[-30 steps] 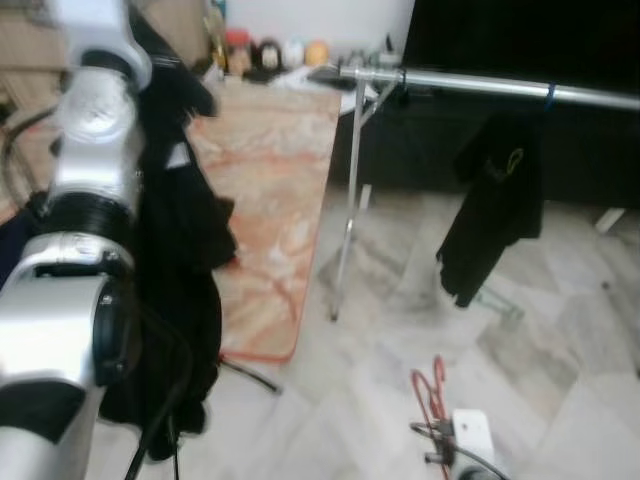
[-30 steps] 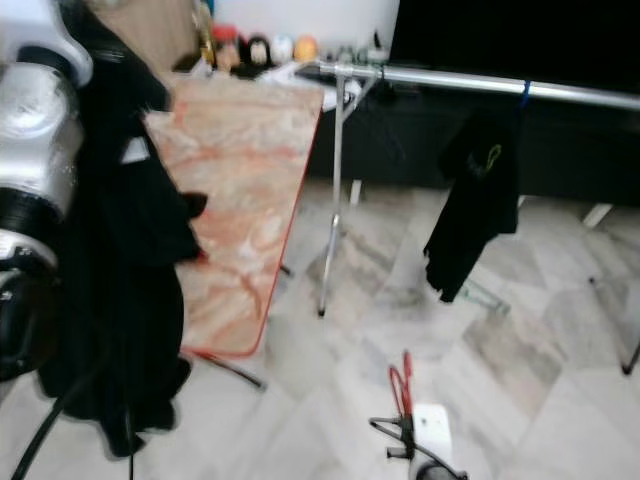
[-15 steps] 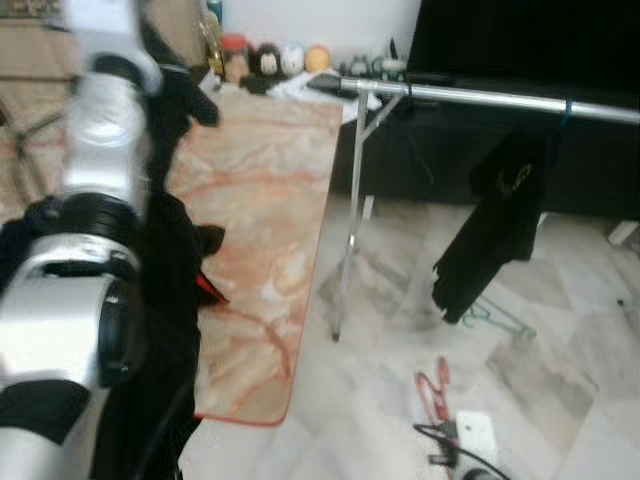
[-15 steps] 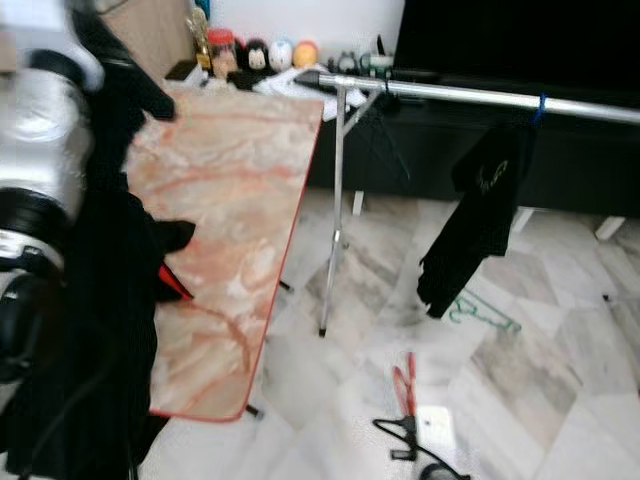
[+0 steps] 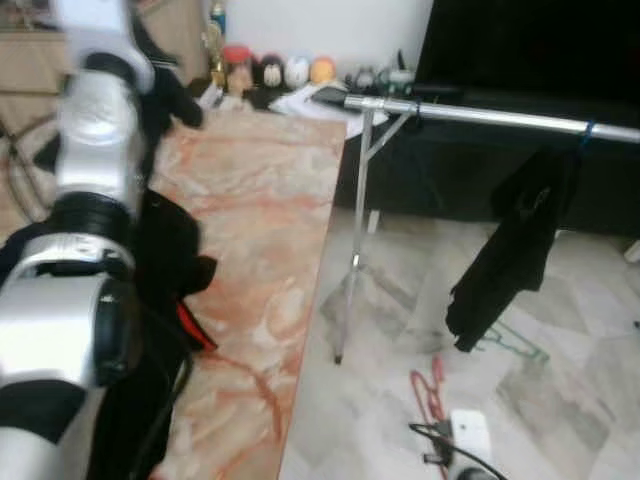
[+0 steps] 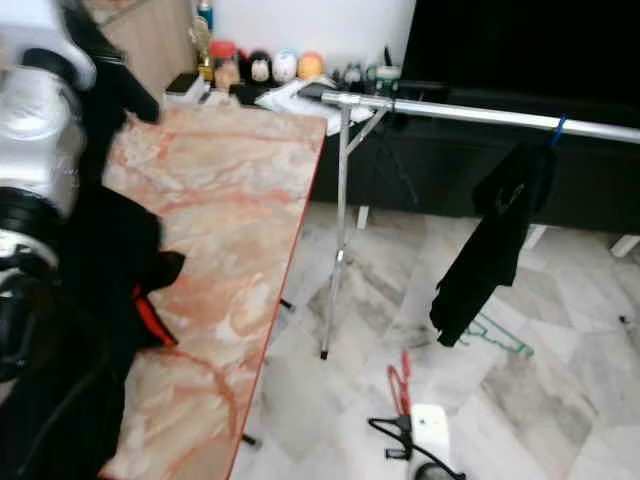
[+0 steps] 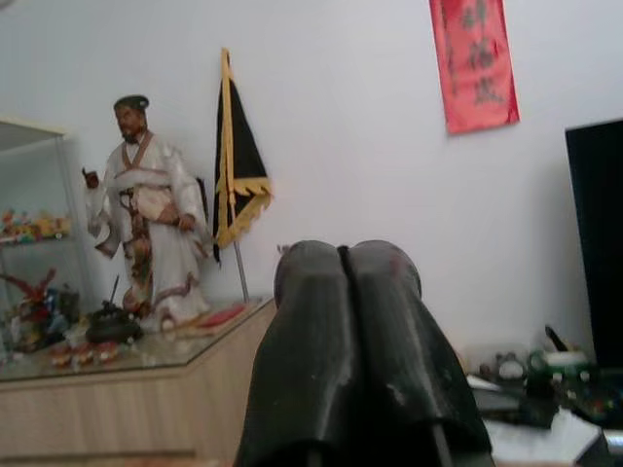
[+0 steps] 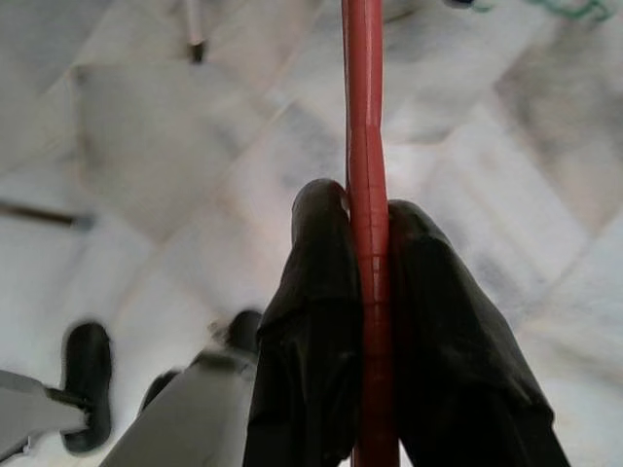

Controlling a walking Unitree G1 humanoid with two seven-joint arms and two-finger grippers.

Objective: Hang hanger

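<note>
Gripping a red hanger (image 8: 366, 175) between closed fingers above the marble floor (image 8: 146, 146), the right hand (image 8: 368, 229) is apart from the silver rail (image 6: 480, 114) carrying a black garment (image 6: 492, 240), while the left hand (image 7: 348, 255), fingers pressed together and empty, is raised beside the marbled desk (image 6: 230, 230).

A marble-patterned bench (image 6: 225, 230) stands left of the grey tiled floor (image 6: 560, 380). A robed statue (image 7: 146, 219) and black-gold flag (image 7: 237, 156) stand beside a red wall scroll (image 7: 474, 60).

left arm (image 5: 95, 150): raised
left gripper (image 7: 348, 255): fingers pressed together
right gripper (image 8: 367, 209): clamped on red hanger (image 8: 363, 117)
</note>
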